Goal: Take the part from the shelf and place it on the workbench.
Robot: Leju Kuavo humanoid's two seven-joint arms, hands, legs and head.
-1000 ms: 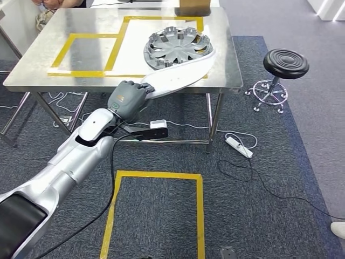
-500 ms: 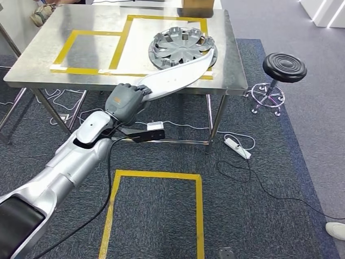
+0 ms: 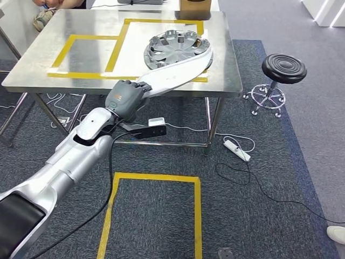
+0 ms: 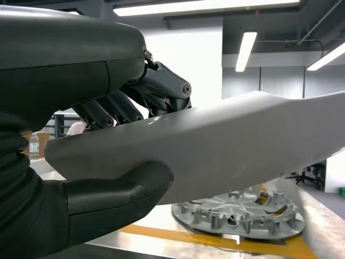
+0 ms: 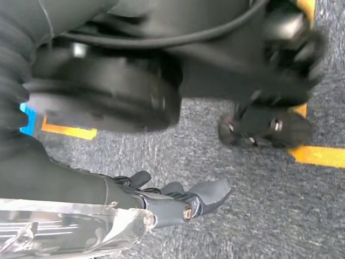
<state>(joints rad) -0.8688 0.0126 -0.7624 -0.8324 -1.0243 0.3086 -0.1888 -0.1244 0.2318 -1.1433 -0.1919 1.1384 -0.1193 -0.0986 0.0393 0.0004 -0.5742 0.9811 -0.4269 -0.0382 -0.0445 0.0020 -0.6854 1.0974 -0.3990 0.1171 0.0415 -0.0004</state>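
Part, a long pale panel, was gripped at its near end by the left hand, thumb beneath, fingers curled above, extending over the table and hubcap.

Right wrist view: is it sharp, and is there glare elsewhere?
Right wrist view: the dark robot parts at the top are smeared by blur, the right hand sharper. Head view: soft reflections on the steel workbench. Left wrist view: bright ceiling lights, yet the left hand and white part read clearly.
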